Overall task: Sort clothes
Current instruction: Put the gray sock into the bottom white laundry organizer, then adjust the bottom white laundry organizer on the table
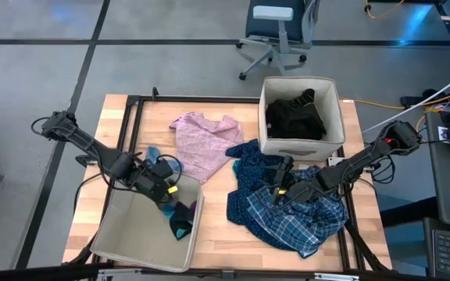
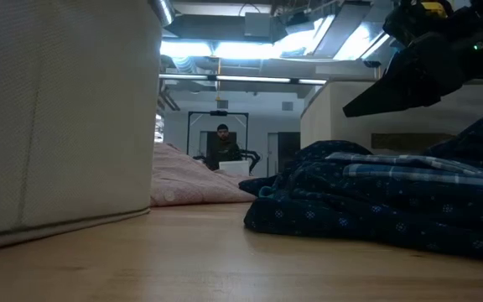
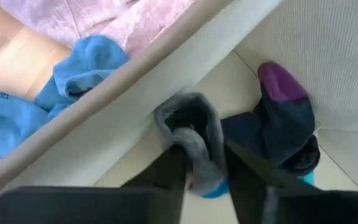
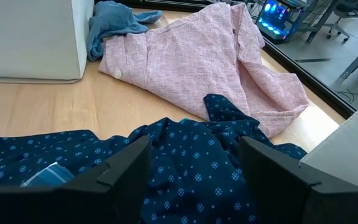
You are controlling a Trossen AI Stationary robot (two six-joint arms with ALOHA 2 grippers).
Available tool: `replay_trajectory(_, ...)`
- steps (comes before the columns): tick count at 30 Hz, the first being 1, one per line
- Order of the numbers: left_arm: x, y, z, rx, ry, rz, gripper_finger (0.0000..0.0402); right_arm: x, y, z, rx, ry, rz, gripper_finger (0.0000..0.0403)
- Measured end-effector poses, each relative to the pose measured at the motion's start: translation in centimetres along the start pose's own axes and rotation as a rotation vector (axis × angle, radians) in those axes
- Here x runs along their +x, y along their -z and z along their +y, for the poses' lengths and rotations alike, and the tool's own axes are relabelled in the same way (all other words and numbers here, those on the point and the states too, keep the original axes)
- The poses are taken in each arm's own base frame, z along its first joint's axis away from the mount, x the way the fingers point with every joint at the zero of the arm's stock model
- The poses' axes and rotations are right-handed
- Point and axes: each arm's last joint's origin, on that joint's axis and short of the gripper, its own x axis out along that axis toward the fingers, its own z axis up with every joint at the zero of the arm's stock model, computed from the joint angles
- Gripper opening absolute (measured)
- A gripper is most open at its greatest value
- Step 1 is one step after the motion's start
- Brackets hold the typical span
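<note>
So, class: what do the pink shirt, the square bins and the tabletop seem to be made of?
Pink shirt: thin woven cloth, likely cotton or linen; matte, with a fine crosshatch weave and a button.
Square bins: beige fabric over stiff walls; ribbed texture, upright sides.
Tabletop: pale wood, lightly glossy; grain lines show.
</note>
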Motion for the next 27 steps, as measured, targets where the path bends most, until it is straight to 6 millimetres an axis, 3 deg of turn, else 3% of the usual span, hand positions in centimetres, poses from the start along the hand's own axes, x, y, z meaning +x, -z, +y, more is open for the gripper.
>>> replay_trajectory(4,-0.6,-0.1,0.1,0.011,0.066,0.119,0.0155,0.0,0.0,0.0,-0.002,0.000,0.000,0.0244)
replay_trajectory(8,-3.1,-1.0,0.0,-0.020,0.188,0.129,0.0177,0.0,0.0,0.0,-0.002,0.000,0.000,0.0244)
replay_trajectory(13,-7.7,-3.3,-0.5,0.079,0.371,-0.197,0.0180,0.0,0.0,0.0,-0.001,0.000,0.000,0.0244)
replay_trajectory(17,-9.4,-5.4,-1.7,0.238,0.418,-0.564,0.0180,0.0,0.0,0.0,0.002,-0.001,-0.002,0.0244)
replay_trajectory(21,-8.3,-7.6,-3.1,0.367,0.379,-0.693,0.0180,0.0,-0.1,0.0,0.005,-0.001,-0.004,0.0244)
replay_trajectory(27,-3.0,-10.4,-4.6,0.473,0.337,-0.568,0.0180,0.0,0.0,0.0,0.006,-0.002,-0.003,0.0244)
